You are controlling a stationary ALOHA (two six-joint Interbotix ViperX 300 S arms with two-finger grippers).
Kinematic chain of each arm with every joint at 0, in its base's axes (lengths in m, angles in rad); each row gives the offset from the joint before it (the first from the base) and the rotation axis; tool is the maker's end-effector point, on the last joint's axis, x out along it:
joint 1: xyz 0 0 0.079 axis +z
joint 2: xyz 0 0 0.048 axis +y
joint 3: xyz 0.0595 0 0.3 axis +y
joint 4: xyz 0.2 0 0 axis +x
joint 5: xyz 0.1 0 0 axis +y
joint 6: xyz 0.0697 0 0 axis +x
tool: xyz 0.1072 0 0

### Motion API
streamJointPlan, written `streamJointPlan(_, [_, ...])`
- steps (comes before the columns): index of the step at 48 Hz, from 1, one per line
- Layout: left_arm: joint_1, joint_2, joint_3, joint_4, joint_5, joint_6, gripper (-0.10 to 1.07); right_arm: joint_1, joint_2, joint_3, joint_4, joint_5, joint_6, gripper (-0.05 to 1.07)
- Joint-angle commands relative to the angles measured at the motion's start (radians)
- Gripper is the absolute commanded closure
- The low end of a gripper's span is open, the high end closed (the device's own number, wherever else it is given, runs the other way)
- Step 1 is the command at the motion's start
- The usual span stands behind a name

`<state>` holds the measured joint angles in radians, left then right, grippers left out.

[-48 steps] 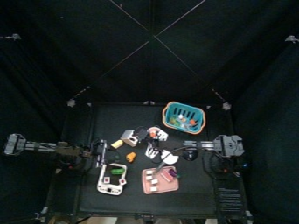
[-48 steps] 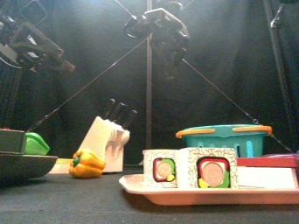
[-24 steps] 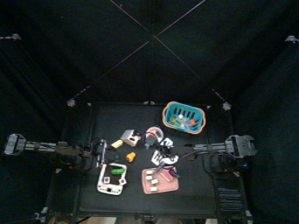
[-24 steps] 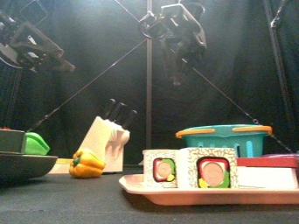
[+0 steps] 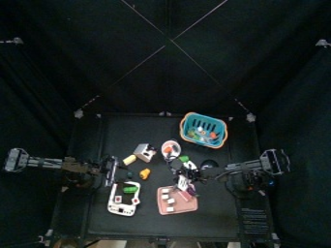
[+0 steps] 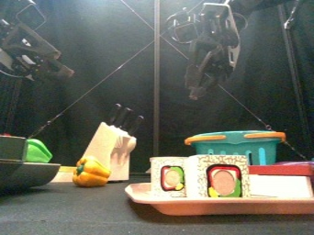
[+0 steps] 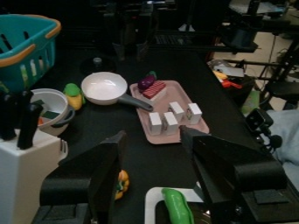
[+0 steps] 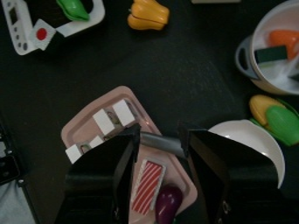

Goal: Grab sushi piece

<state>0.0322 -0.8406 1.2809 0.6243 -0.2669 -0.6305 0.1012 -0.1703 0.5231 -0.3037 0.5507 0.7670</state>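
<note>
Four sushi pieces (image 6: 196,176) stand in a row on a pink tray (image 6: 233,203) at the table's front; they also show in the right wrist view (image 8: 105,128) and the left wrist view (image 7: 172,121). My right gripper (image 5: 192,173) is open and empty; it hangs above the tray (image 5: 175,199), beside its far edge. In the right wrist view the sushi lies just off the left jaw. In the front view the right gripper (image 6: 196,87) hangs high above the sushi. My left gripper (image 5: 111,170) is open and empty at the table's left, raised.
A teal basket (image 5: 200,126) stands at the back right. A white knife block (image 6: 108,147) and a yellow pepper (image 6: 88,171) stand left of the pink tray. A white tray with a green item (image 5: 126,199) lies front left. A white frying pan sits beside the pink tray.
My right gripper has moved toward the pink tray and come lower. The left arm has not moved.
</note>
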Motion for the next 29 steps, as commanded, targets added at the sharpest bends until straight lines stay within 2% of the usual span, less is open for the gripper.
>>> streamJointPlan(1, [-0.003,0.005,0.008,-0.003,-0.043,0.002,0.09,0.012,-0.028,0.035,-0.041,-0.115,0.000,0.24])
streamJointPlan(11, [-0.003,0.009,0.044,0.029,-0.060,0.017,0.09,0.028,0.006,0.077,-0.135,-0.224,0.002,0.24])
streamJointPlan(18, [-0.003,0.015,0.061,0.100,-0.083,0.103,0.09,0.028,0.038,0.080,-0.190,-0.232,0.000,0.25])
streamJointPlan(25, [-0.003,0.023,0.086,0.061,-0.147,0.190,0.09,0.026,0.071,0.074,-0.206,-0.245,0.009,0.25])
streamJointPlan(29, [0.003,0.043,0.107,0.006,-0.187,0.235,0.10,0.026,0.078,0.069,-0.206,-0.252,0.012,0.25])
